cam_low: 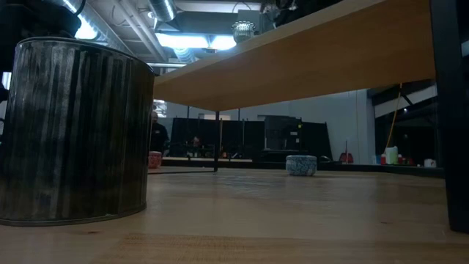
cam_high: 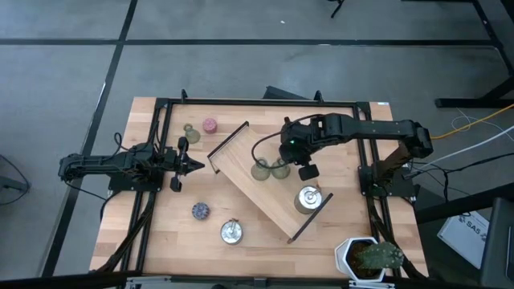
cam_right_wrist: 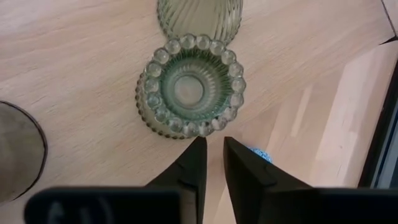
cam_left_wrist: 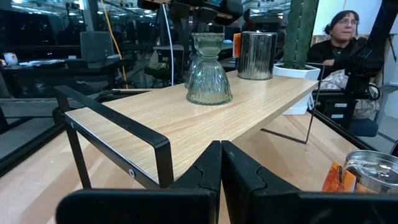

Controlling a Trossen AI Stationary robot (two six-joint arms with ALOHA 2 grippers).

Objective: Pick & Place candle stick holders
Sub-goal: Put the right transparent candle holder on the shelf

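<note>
Two olive-green holders [cam_high: 261, 169] [cam_high: 279, 167] stand side by side on the raised wooden tray [cam_high: 241, 152], and a silver holder [cam_high: 307, 198] stands farther along it. My right gripper [cam_right_wrist: 212, 144] hovers over the nearer green holder [cam_right_wrist: 189, 87], pointing down beside its beaded rim. Its fingers are a narrow gap apart and hold nothing. My left gripper [cam_left_wrist: 221, 163] is shut and empty, level at the tray's left end [cam_left_wrist: 112, 124]. On the table stand a green holder [cam_high: 190, 132], a pink one [cam_high: 210, 125], a bluish one [cam_high: 200, 210] and a second silver one [cam_high: 231, 233].
The tray lies diagonally across the table's middle on black wire legs [cam_left_wrist: 155, 155]. A potted plant [cam_high: 371, 257] stands at the near right corner. A black frame [cam_high: 161, 104] borders the work area. A person [cam_left_wrist: 342, 37] sits beyond the table.
</note>
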